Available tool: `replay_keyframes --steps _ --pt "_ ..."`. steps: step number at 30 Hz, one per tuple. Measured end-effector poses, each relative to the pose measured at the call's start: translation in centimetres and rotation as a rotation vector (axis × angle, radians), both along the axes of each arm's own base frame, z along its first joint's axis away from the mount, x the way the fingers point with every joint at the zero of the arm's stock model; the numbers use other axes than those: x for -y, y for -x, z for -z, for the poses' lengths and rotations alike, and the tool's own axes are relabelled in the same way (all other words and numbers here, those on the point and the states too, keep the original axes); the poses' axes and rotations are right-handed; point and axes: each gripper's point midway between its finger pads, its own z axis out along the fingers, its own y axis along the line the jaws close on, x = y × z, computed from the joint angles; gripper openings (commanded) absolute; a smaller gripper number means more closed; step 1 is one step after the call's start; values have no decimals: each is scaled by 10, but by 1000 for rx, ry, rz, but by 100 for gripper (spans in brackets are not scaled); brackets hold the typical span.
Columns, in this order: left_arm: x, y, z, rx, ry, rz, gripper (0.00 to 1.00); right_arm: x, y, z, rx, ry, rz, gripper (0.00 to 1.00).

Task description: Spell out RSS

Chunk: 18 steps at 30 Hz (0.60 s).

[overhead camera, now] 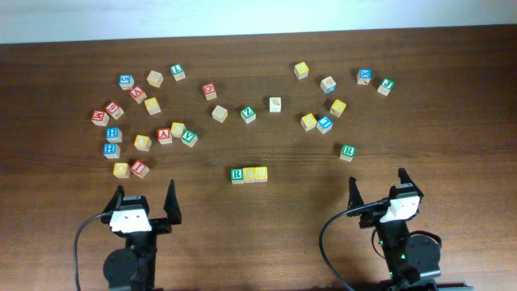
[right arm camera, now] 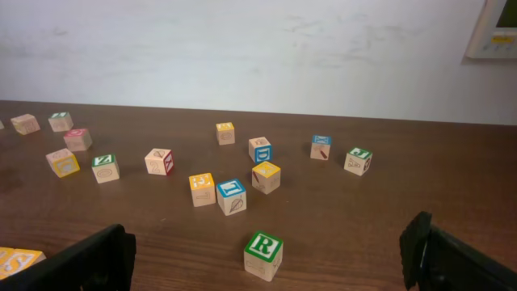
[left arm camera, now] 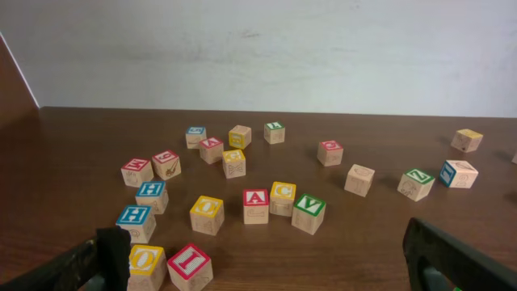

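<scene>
Three wooden cubes stand touching in a row at the table's front middle: a green R cube point(overhead camera: 237, 174), then two yellow-faced cubes point(overhead camera: 249, 174) point(overhead camera: 261, 174). The row's yellow end also shows at the bottom left edge of the right wrist view point(right arm camera: 12, 259). My left gripper point(overhead camera: 145, 194) is open at the front left, well left of the row, with nothing between its fingers point(left arm camera: 113, 246). At the front right, my right gripper point(overhead camera: 378, 183) is also open and holds nothing, with its fingers point(right arm camera: 105, 257) wide apart.
A second green R cube point(overhead camera: 347, 151) point(right arm camera: 263, 255) sits alone just ahead of the right gripper. Several loose letter cubes lie scattered at the back left point(overhead camera: 143, 142) and back right point(overhead camera: 325, 124). A yellow O cube point(left arm camera: 146, 263) and a red I cube point(left arm camera: 190, 265) are close to the left fingers.
</scene>
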Motion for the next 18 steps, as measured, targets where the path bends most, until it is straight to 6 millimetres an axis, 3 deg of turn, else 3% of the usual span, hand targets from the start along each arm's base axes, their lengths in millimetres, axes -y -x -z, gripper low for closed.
replay_keyframes --steps 18 --pt "0 0 0 1 0 0 99 0 0 0 0 0 0 98"
